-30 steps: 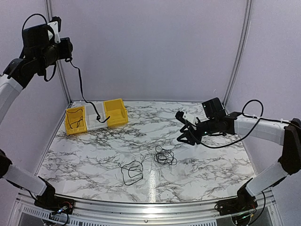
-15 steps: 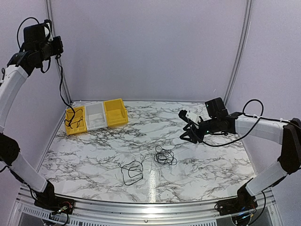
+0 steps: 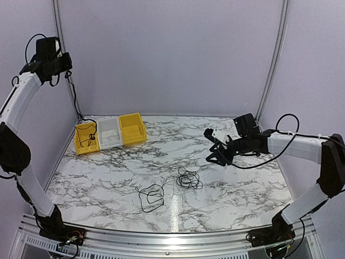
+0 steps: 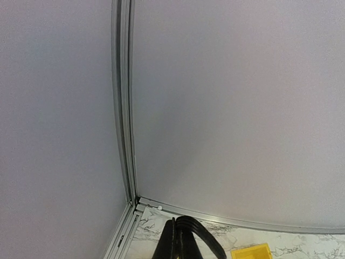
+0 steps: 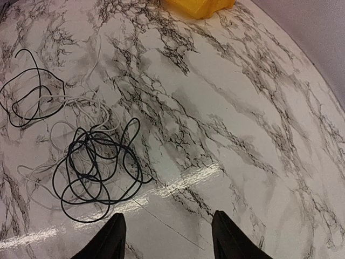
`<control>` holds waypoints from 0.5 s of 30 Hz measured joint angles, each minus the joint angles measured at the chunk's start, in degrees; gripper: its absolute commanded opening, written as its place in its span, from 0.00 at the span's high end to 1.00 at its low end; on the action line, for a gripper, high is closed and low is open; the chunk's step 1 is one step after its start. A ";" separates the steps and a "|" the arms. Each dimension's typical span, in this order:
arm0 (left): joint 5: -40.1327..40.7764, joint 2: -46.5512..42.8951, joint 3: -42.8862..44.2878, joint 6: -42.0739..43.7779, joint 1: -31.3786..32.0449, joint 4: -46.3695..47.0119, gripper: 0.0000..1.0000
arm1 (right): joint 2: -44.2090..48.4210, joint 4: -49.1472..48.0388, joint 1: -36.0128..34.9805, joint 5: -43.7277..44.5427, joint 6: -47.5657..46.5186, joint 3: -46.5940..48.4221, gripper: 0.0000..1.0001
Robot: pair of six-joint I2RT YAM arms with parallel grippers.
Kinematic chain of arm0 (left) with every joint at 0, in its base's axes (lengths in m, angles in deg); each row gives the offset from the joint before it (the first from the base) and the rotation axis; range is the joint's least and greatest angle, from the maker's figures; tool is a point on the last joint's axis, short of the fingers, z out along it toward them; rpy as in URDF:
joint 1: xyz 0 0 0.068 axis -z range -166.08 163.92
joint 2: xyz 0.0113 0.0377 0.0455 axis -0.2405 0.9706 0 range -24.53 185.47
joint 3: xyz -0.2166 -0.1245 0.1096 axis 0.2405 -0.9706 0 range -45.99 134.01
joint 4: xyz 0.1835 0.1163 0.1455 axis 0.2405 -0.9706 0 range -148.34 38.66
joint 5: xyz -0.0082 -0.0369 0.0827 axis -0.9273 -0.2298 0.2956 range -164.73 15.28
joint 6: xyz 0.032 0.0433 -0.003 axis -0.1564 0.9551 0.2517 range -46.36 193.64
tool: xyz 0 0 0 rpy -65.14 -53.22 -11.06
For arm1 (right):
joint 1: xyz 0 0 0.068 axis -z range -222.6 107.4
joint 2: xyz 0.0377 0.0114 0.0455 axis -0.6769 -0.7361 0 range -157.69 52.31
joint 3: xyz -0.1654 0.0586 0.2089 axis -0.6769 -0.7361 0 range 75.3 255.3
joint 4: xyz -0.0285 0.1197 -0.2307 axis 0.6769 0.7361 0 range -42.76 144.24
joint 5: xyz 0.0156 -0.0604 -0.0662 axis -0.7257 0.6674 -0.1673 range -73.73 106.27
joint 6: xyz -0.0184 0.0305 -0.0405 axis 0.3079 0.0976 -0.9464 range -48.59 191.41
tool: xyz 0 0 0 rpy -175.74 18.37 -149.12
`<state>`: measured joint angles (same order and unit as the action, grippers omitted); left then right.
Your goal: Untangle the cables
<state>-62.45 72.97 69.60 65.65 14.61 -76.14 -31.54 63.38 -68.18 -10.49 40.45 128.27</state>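
- Table (image 3: 253,186): white marble pattern with grey-black veins, glossy, and a bright streak of glare near the front middle.
- Metal rail (image 3: 161,236) runs along the near edge.
- Far left corner: three small bins in a row, touching side by side. From left to right they are yellow bin (image 3: 79,145), white bin (image 3: 110,141), second yellow bin (image 3: 133,135).
- Front middle: black loop (image 3: 150,197), a single thin cable lying in a few open turns.
- Just right of it and a little farther back: black tangle (image 3: 188,178), several turns piled over one another.
- White cable (image 5: 81,102): faint against the marble, it lies between the loop and the tangle and passes under the tangle.
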 measured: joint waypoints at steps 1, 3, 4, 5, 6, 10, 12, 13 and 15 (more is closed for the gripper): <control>-0.11 0.11 0.00 -0.20 -0.09 -0.07 1.00 | -0.09 -0.02 0.02 0.09 -0.17 -0.02 0.45; -0.55 0.07 0.00 -0.42 -0.92 -0.15 1.00 | -0.20 0.00 0.07 0.15 -0.46 -0.04 0.45; -0.72 -0.04 0.00 -0.48 -1.27 -0.09 1.00 | -0.20 -0.02 0.09 0.20 -0.59 -0.04 0.45; -0.76 -0.11 0.00 -0.57 -1.79 -0.09 1.00 | -0.22 -0.02 0.11 0.22 -0.63 -0.04 0.45; -0.76 -0.13 -0.02 -0.61 -2.27 -0.04 1.00 | -0.26 -0.02 0.11 0.22 -0.63 -0.04 0.45; -0.83 -0.26 -1.40 -0.76 -3.98 0.46 1.00 | -0.48 -0.02 0.11 0.20 -0.66 -0.04 0.45; -0.90 -0.48 -3.30 -0.90 -4.39 0.68 1.00 | -0.59 0.00 0.11 0.20 -0.72 -0.04 0.45; -0.92 -0.57 -4.57 -1.03 -4.39 0.98 1.00 | -0.63 0.00 0.11 0.20 -0.79 -0.04 0.45; -1.16 -0.85 -7.89 -1.27 -4.39 1.77 1.00 | -0.63 0.00 0.11 0.17 -0.83 -0.04 0.45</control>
<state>-63.61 72.11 61.71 64.38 10.21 -74.37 -32.18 63.38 -68.08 -10.32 39.62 128.23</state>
